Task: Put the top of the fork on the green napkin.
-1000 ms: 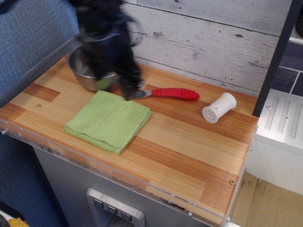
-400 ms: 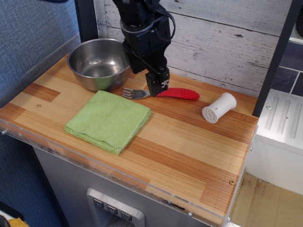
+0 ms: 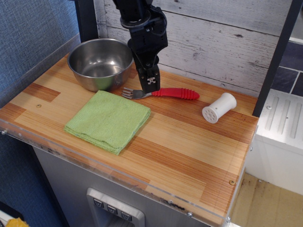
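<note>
The fork [image 3: 161, 92], a small utensil with short silver metal tines and a thick ribbed bright-red plastic handle, lies flat on the striped wooden counter [image 3: 189, 142], handle pointing right and tines pointing left. The top of the fork [image 3: 131, 92], its shiny tined head, rests on bare wood just beyond the far right corner of the square folded light-green cloth napkin [image 3: 109, 120], close to it but not on it. The black end effector [image 3: 150, 86] hangs down over the neck of the fork where metal meets red plastic; whether its fingers are parted or pressed together cannot be told from this angle. To the far left stands a round stainless-steel bowl [image 3: 100, 64], near the tines. A white cylindrical shaker with holes in its end [image 3: 218, 108] lies on its side to the right, apart from the handle.
</note>
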Robot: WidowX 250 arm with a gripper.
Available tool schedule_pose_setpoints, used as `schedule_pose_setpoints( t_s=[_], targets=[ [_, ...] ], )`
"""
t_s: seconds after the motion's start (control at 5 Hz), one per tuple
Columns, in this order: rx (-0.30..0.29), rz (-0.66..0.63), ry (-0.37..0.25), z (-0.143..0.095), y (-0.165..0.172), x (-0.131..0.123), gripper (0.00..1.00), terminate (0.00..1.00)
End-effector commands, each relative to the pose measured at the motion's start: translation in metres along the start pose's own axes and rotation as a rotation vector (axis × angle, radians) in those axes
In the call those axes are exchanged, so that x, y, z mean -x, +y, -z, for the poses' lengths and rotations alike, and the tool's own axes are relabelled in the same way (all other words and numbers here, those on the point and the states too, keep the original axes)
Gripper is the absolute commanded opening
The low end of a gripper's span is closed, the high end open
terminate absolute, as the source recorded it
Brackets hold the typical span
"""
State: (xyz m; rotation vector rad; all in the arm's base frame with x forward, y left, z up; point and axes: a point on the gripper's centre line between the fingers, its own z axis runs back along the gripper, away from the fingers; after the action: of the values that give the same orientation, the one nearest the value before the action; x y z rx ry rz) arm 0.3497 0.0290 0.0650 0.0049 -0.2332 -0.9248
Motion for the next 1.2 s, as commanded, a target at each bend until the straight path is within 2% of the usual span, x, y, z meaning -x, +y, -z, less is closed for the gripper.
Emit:
schedule_pose_setpoints(
  t_s=[0.0,0.6,1.0],
  targets=[
    [-0.003,0.176,0.061,0.004,0.013,-0.016,1.0,0.0],
    [0.01,0.253,0.117,0.035,0.008,-0.021,1.0,0.0],
    [0.016,0.284,0.126,0.047,0.007,-0.022,1.0,0.0]
  ],
)
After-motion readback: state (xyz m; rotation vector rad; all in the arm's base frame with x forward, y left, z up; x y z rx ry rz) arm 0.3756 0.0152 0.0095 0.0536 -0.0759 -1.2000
